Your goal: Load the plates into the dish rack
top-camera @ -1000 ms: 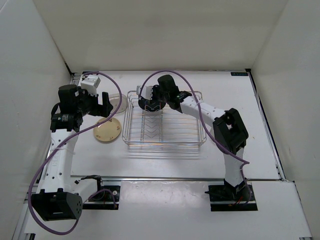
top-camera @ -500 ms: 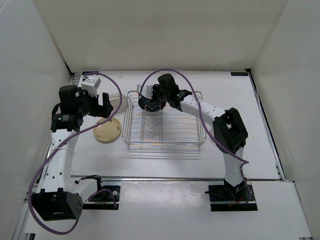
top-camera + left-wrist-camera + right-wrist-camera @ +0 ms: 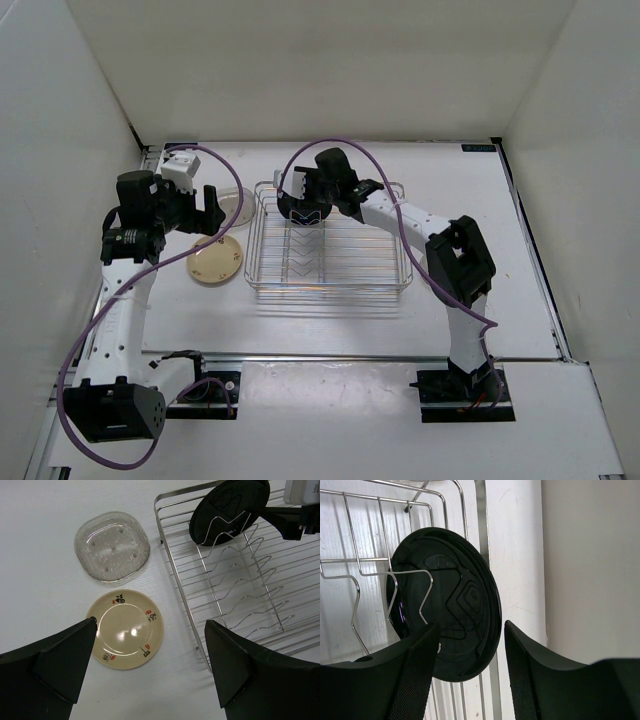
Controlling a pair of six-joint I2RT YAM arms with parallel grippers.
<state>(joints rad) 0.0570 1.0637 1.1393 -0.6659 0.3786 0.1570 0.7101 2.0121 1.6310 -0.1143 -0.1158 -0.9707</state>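
**Black plate in its slot: right arm at the release**

Step in hand, my read: letting go of the black plate (image 3: 445,605), which stands on edge in the far-end slot of the dish rack (image 3: 174,562).

To do it well:
- Open fully before any lift.
- Back out along the plate's own plane.
- Keep off the V dividers (image 3: 250,580). The plate only leans on wire, so a nudge could tip it.

Jaws, near to far:
- Left gripper (image 3: 150,630): spread wide, holding nothing, over the cream plate (image 3: 125,628) at lower centre of its wrist frame.
- Translucent plate (image 3: 112,546): flat on the table (image 3: 40,555), upper left, beside the rack.
- Right gripper (image 3: 470,630): fingers parted, one each side of the black plate's lower edge. Can't tell if either touches.
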